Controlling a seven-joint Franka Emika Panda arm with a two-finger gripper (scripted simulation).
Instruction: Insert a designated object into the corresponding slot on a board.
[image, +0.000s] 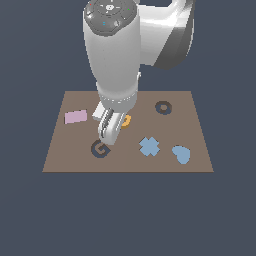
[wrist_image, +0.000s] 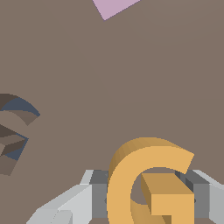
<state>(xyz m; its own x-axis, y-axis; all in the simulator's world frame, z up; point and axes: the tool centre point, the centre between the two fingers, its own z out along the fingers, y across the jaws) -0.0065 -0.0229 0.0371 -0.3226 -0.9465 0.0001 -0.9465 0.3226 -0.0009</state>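
I read the current step as transport: the tool (image: 106, 135) is clamped on the orange G piece (wrist_image: 151, 183), its two fingers (wrist_image: 70, 205) pressing the piece's flanks in the wrist view. In the exterior view the piece shows only as an orange sliver (image: 127, 121) right of the tool, just above centre of the frame; I judge it is lifted off the board (image: 60, 150), though the clearance cannot be confirmed.

The G-shaped slot (image: 100, 149) lies lower left of centre in the exterior view, just below the tool tip. In the wrist view a fragment of it (wrist_image: 13, 131) appears at the left edge.

The next move, as I judge it:
1. Bring the piece directly over the slot.
2. Turn the wrist until the piece's opening and inner bar match the recess outline. The present mismatch in angle cannot be read.
3. Lower straight down, then release.

Appearance of the piece: an orange-yellow thick ring with one gap and a square inner bar, flat-faced, with sharp edges. It looks rigid.

Not to be confused: the round ring recess (image: 163, 107), upper right, and the pink rectangle (image: 76, 117), left.
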